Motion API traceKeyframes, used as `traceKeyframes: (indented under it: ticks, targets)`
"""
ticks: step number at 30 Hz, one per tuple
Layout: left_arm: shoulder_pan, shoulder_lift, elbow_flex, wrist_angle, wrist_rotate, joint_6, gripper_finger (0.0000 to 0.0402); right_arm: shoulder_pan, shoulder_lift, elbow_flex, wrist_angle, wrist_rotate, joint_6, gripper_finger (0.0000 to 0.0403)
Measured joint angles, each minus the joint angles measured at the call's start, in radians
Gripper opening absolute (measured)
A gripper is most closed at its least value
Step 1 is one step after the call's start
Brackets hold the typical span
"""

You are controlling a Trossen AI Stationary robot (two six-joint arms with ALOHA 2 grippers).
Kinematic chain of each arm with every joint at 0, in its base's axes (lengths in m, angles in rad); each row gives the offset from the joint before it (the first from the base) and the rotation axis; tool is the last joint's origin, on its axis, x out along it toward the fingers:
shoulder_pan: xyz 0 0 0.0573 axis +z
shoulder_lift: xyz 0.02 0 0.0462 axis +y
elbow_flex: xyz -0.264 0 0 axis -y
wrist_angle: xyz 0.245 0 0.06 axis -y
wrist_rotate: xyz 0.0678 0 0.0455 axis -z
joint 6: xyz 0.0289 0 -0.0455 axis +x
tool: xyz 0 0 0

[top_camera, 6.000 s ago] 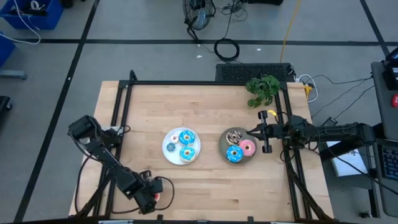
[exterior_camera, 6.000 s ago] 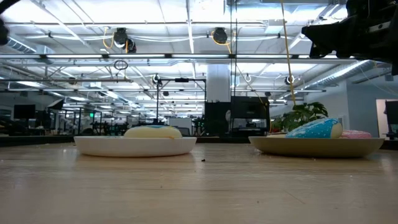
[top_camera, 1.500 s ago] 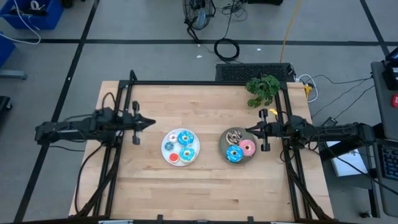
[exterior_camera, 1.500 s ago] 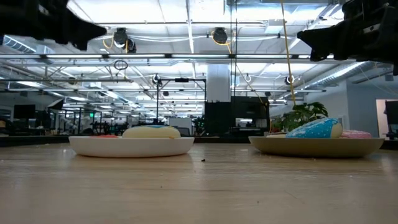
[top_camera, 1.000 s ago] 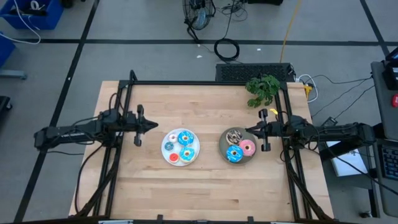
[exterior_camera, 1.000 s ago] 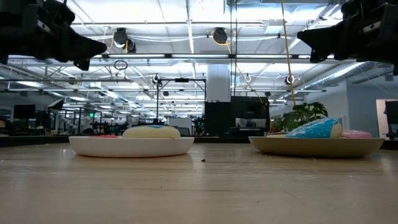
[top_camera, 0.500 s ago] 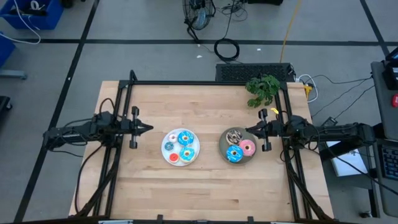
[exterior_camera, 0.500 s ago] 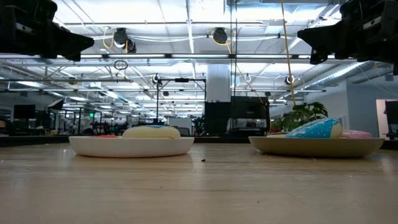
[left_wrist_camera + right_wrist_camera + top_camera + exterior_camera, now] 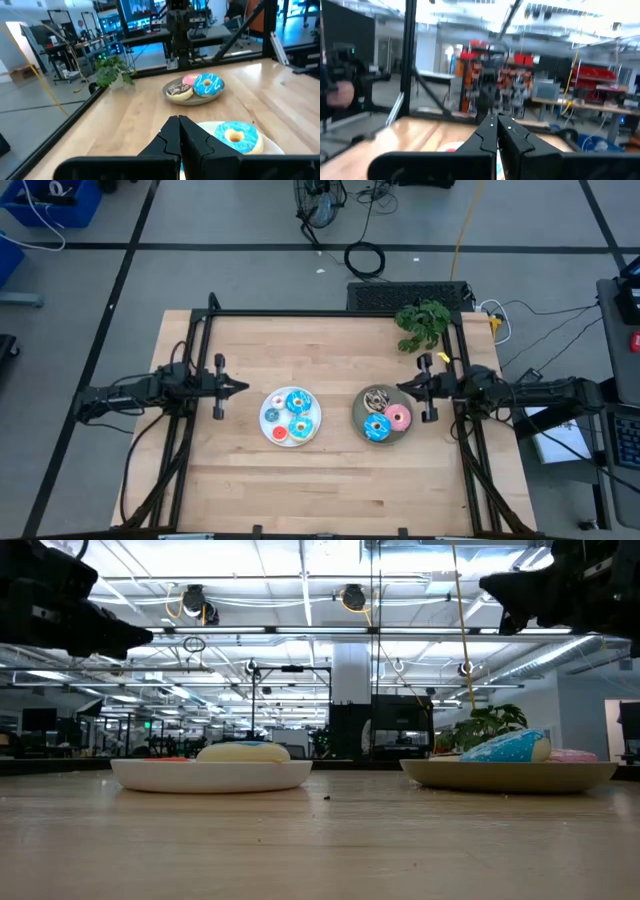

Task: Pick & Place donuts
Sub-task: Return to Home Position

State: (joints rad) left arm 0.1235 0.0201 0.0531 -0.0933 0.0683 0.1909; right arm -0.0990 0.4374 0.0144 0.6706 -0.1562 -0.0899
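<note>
Donuts (image 9: 298, 401) are all plated: looks like 5 on the white plate (image 9: 317, 417) mid-table, though the tiny ones are hard to count, and 3 on the grey plate (image 9: 358, 420) just to its right. Left gripper (image 9: 243, 388) hangs beside the white plate, right gripper (image 9: 399, 390) over the grey plate's edge. Both have fingers pressed together, holding nothing.
</note>
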Motion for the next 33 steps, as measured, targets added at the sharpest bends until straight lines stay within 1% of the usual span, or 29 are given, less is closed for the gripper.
traceKeyframes:
  ticks: [7,14,22,33]
  targets:
    - [0.022,0.005,-0.004,0.013,0.017,-0.010,0.0000,0.000,0.000,0.000,0.029,-0.001,0.025,0.0000]
    - [0.027,0.005,-0.004,0.014,0.008,0.002,0.0003,0.000,0.000,0.000,0.032,0.000,0.037,0.0000]
    - [0.027,0.005,-0.005,0.015,0.002,0.007,0.0023,0.000,-0.001,0.000,0.036,0.000,0.037,0.0000]
    - [0.027,0.005,-0.005,0.016,0.001,0.007,0.0025,0.000,0.000,0.000,0.036,-0.001,0.037,0.0000]
